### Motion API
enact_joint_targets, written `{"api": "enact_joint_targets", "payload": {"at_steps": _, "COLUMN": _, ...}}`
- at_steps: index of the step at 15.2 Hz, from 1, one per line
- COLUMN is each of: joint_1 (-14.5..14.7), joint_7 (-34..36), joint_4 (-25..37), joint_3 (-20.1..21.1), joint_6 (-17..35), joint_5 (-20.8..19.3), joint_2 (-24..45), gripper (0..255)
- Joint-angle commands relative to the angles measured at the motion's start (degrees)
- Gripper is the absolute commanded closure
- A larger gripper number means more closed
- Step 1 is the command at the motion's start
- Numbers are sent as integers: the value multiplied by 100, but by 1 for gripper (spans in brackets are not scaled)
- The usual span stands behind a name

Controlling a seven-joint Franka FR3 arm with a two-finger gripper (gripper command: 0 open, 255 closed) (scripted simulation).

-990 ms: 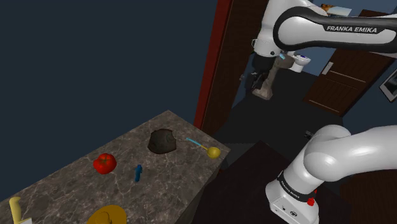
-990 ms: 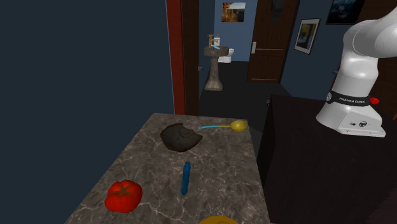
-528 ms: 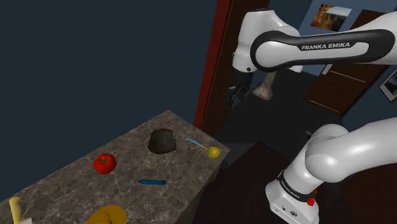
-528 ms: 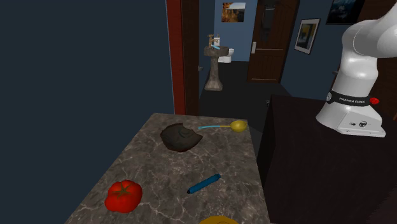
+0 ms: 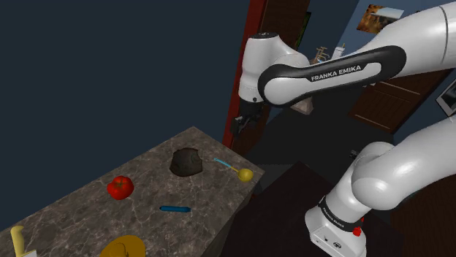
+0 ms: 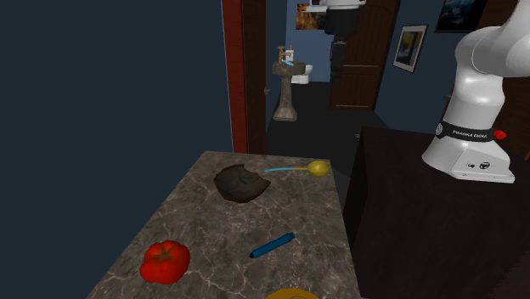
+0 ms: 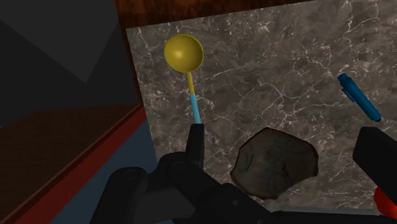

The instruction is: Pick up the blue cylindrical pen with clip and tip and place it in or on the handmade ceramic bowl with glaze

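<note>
The blue pen lies flat on the marble counter, apart from everything else. A dark, rough-rimmed bowl sits near the counter's far end. My gripper hangs high above that far end, open and holding nothing. In the wrist view the gripper has its fingers wide apart, and the bowl shows between them far below. The pen lies beyond the bowl, off toward the other finger.
A yellow spoon with a blue handle lies beside the bowl at the counter's edge. A red tomato and a yellow object sit nearer the front. A red door frame rises behind the counter.
The arm has swung down and toward the shoulder view's left, bringing the gripper over the counter's far end. The pen lay at another angle one second ago and has stayed still since.
</note>
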Motion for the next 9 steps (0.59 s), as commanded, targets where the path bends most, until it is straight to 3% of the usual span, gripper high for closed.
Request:
{"api": "enact_joint_targets", "payload": {"at_steps": 1, "joint_1": 21, "joint_7": 280, "joint_4": 83, "joint_3": 193, "joint_6": 305, "joint_5": -55, "joint_2": 386, "gripper": 0}}
{"api": "enact_joint_targets", "payload": {"at_steps": 9, "joint_1": 111, "joint_7": 1594, "joint_4": 836, "joint_3": 818, "joint_6": 1143, "joint_5": -807, "joint_2": 2107, "gripper": 0}}
